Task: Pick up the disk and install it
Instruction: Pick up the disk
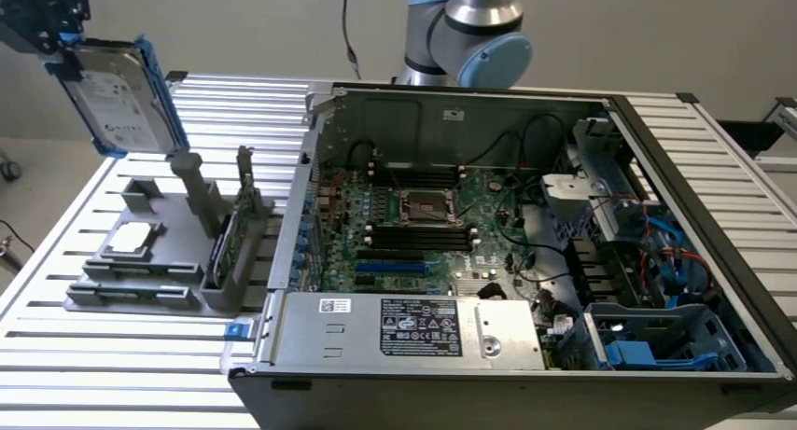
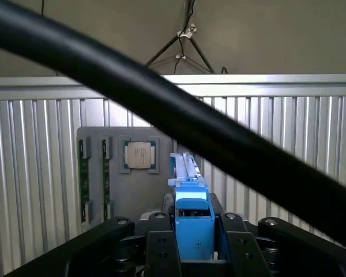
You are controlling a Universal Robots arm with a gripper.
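The disk (image 1: 118,94), a silver-grey drive with a white label and blue rails, hangs tilted in the air at the exterior view's upper left, above the grey holder (image 1: 137,295). My gripper (image 1: 52,24) is shut on its upper end. In the wrist view the disk's blue rail (image 2: 193,213) runs out from between my gripper's (image 2: 193,251) dark fingers (image 2: 161,254), edge-on, with the holder far below it.
The open computer case (image 1: 498,262) lies on the slatted metal table (image 1: 75,374), with a blue drive bay (image 1: 654,341) at its near right corner. The holder carries a square chip (image 2: 140,156) and memory sticks (image 1: 227,248). A black cable (image 2: 161,109) crosses the wrist view.
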